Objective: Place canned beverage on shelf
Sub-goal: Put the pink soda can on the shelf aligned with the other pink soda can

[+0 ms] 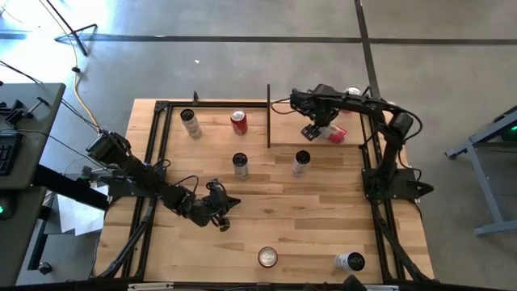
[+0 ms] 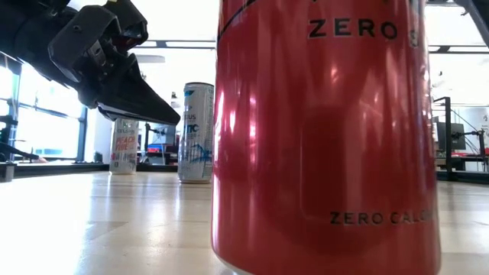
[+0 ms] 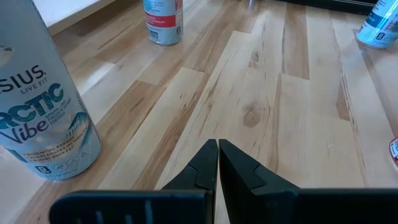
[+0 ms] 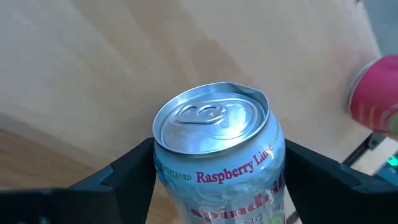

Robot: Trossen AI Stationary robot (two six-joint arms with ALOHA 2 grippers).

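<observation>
My right gripper is over the pale wooden shelf at the table's far right. It is shut on a light blue Raspberry Lime can. A pink can is on the shelf close beside it, also seen in the high view. My left gripper is shut and empty, low over the table left of centre, next to an Arctic Vibe can that stands on its base. My right gripper pinches the can's side wall just below the top rim between its two fingers, one on each side. The fingers come from above, slanting down. The can is tilted well over; whether its base is on the shelf I cannot tell.
Cans stand on the planked tabletop: two at the far left, two mid-table, two near the front edge. A red can fills the low view. Black frame bars edge the shelf and table.
</observation>
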